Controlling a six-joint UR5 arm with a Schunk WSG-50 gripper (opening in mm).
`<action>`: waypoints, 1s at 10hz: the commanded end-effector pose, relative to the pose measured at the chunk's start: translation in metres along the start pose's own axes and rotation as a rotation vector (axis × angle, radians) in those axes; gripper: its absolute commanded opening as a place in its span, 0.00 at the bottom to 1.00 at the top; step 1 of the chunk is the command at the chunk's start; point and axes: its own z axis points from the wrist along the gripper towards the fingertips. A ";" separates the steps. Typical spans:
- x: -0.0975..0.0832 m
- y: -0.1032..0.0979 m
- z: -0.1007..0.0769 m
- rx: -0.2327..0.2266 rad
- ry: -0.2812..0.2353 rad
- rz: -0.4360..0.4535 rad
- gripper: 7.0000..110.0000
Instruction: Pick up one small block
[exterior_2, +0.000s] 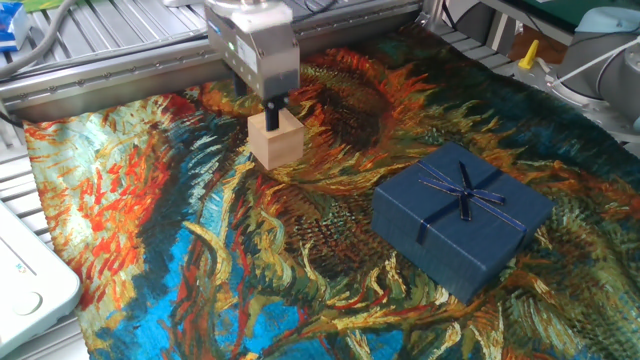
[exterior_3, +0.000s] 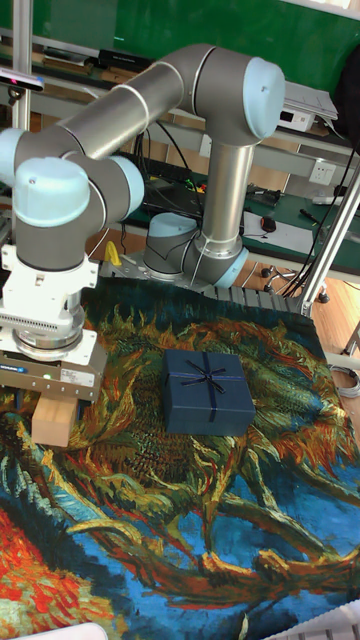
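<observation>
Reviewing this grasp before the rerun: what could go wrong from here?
1. The gripper straddles the block near its far edge, not its middle, so closing may twist the block or let it slip.
2. The block sits on a wrinkled cloth; descending further might snag it.
3. The box lies apart, so collision looks unlikely.
</observation>
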 end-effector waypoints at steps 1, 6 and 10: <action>0.004 0.004 0.017 -0.008 -0.029 0.034 0.79; 0.008 -0.004 0.020 0.010 -0.014 0.032 0.79; 0.007 -0.001 0.023 -0.008 -0.012 0.022 0.79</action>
